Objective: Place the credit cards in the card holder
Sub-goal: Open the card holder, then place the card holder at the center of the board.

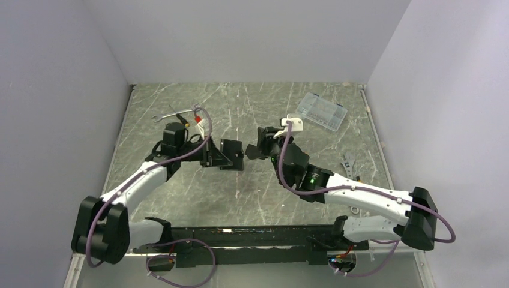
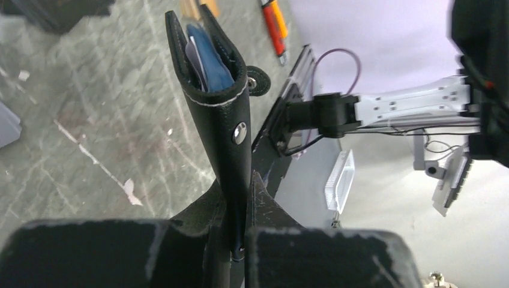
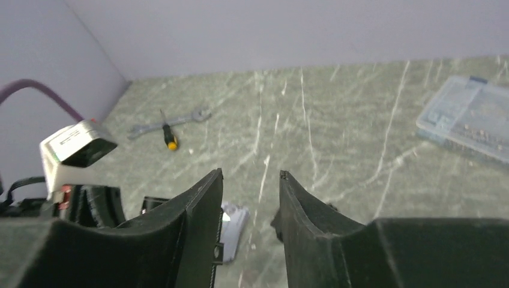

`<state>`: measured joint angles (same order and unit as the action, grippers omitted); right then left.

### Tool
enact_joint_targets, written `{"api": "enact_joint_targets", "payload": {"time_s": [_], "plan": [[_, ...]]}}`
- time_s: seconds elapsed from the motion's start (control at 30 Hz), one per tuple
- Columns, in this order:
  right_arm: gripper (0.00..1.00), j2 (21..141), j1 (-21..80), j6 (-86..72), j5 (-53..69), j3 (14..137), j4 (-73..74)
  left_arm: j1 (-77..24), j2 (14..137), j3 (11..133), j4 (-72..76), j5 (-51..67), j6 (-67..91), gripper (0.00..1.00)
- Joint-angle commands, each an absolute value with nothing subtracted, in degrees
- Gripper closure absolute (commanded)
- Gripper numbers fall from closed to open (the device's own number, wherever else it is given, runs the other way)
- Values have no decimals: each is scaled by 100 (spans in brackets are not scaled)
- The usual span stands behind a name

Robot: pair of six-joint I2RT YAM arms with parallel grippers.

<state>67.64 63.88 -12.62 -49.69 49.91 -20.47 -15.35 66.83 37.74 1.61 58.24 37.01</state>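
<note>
My left gripper (image 2: pixel 239 180) is shut on the lower edge of the black card holder (image 2: pixel 223 114), which stands upright above the table with its silver snap (image 2: pixel 239 132) facing the camera. Thin blue and pale flat edges (image 2: pixel 207 60) sit in its open mouth; I cannot tell whether they are the credit cards. From above, the card holder (image 1: pixel 233 155) hangs between the two grippers, the left gripper (image 1: pixel 216 157) on its left. The right gripper (image 1: pixel 251 150) is just right of it. In the right wrist view the right gripper (image 3: pixel 251 174) is open with nothing between its fingers.
A clear plastic box (image 1: pixel 322 111) lies at the back right. A wrench (image 1: pixel 163 116) and an orange-handled screwdriver (image 1: pixel 183 115) lie at the back left. Small metal tools (image 1: pixel 348 163) rest at the right. A pale flat piece (image 3: pixel 235 222) shows below the right fingers.
</note>
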Motion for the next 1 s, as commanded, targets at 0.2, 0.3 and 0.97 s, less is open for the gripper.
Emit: {"api": "enact_joint_targets", "payload": {"time_s": [0.2, 0.3, 0.97], "plan": [[56, 5810, 6167, -3589, -4768, 4431, 1071, -2997, 8350, 4144, 9, 5019, 3041, 100], [56, 5678, 6023, -3861, -4495, 4284, 1497, -3268, 8893, 4337, 9, 4906, 2828, 100], [56, 6774, 4818, -3496, -2392, 4406, 1351, -3170, 8389, 4167, -437, 4460, 2216, 16]]}}
